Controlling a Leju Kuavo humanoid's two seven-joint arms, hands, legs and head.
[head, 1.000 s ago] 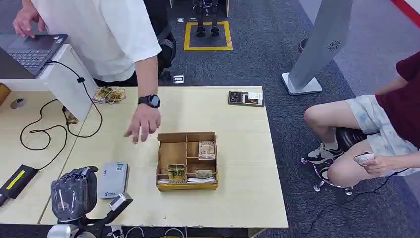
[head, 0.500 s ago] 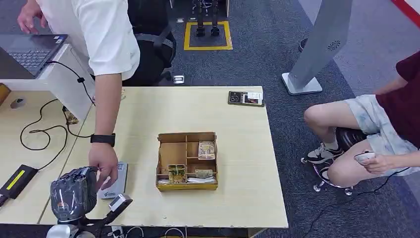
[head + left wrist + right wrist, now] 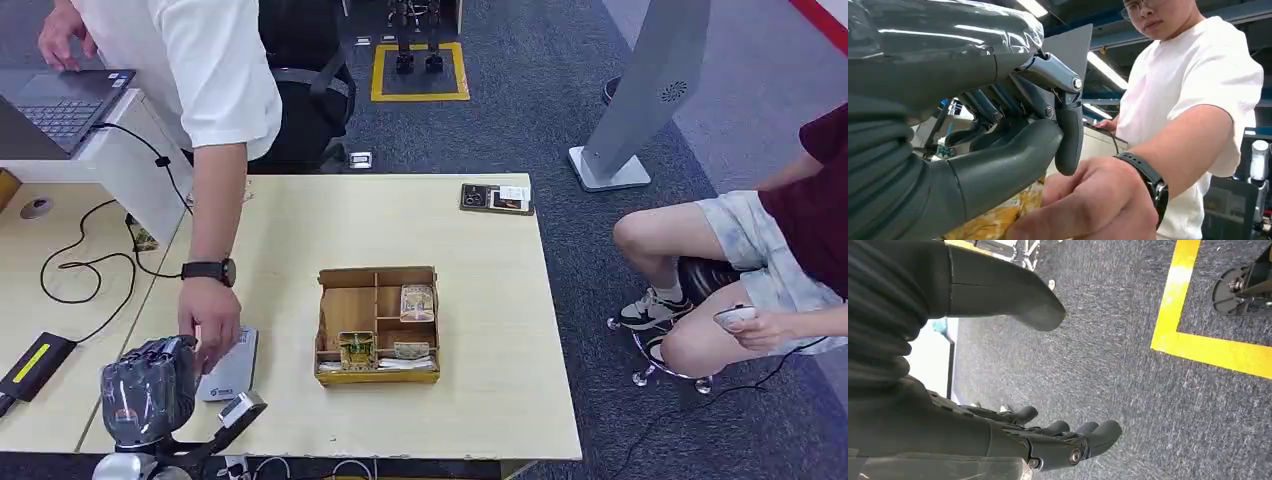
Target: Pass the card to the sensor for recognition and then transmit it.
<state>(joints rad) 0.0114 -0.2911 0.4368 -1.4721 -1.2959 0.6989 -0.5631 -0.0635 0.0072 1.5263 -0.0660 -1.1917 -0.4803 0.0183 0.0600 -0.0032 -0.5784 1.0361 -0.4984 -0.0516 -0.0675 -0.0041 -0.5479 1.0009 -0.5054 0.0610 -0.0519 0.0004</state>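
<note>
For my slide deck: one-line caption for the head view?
A person's hand reaches the card at the robot's left hand, near the wooden card box.

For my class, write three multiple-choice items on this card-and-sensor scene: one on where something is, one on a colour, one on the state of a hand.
1. Where is the grey sensor?
A. inside the wooden tray
B. on the table, left of the wooden tray
C. on the floor

2. What colour is the floor marking beyond the table?
A. yellow
B. green
C. white

3. How is the robot's right hand?
A. holding a card
B. pressing the sensor
C. open, above carpet

Answers:
1 B: the head view shows it flat on the table beside the wooden tray, under a person's hand.
2 A: the square outline is yellow.
3 C: the right wrist view shows its fingers apart, holding nothing.
</note>
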